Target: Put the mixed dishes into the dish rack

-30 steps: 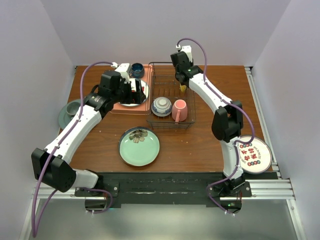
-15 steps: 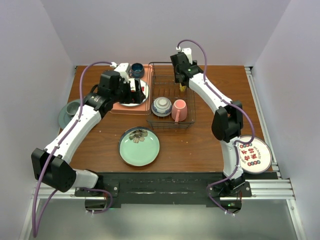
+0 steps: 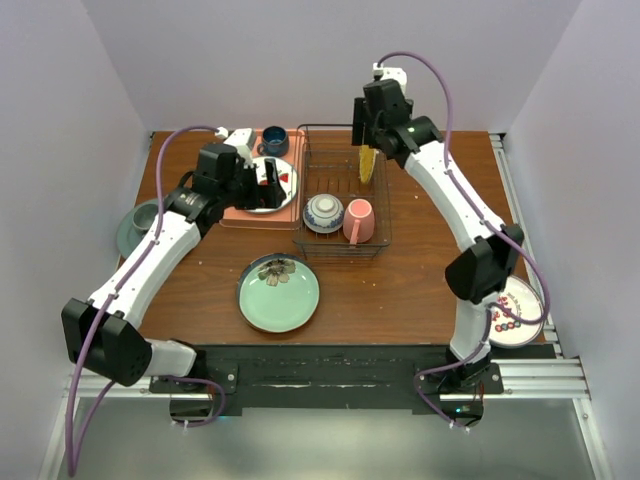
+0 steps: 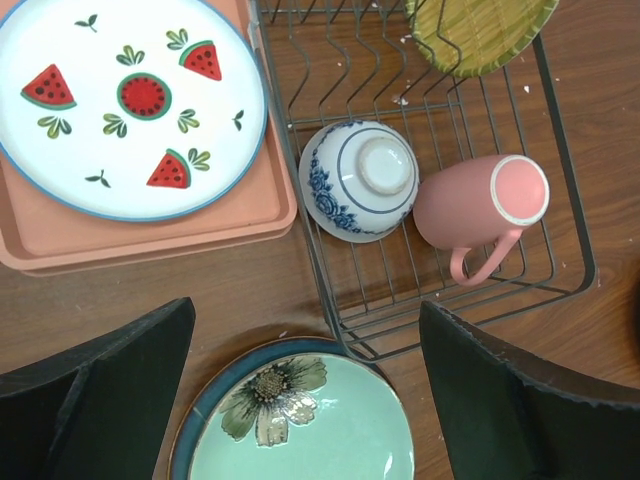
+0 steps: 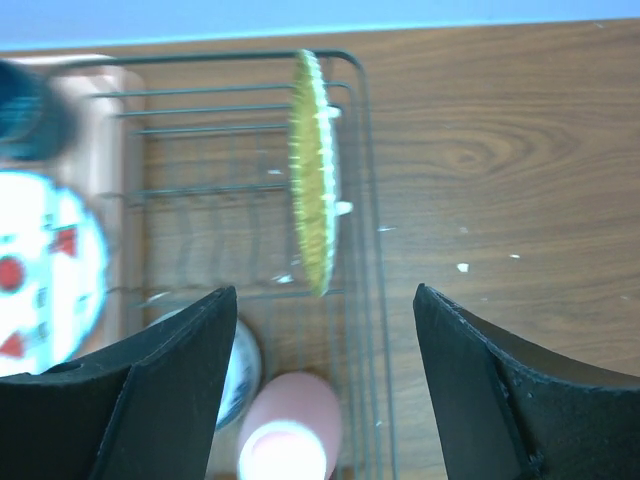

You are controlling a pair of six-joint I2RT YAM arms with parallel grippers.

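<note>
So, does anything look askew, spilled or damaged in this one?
Nothing looks broken or spilled. The pink mug stands upside down in the dish rack, beside the upturned bowl. A few white specks dot the table by the rack. The yellow plate stands on edge, roughly upright.

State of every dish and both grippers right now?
yellow plate: standing on edge in dish rack, not gripped
blue-and-white bowl: upside down in rack
pink mug: in rack, base showing
watermelon plate: flat on pink tray
teal flower plate: flat on table
left gripper: open, empty
right gripper: open, empty
</note>
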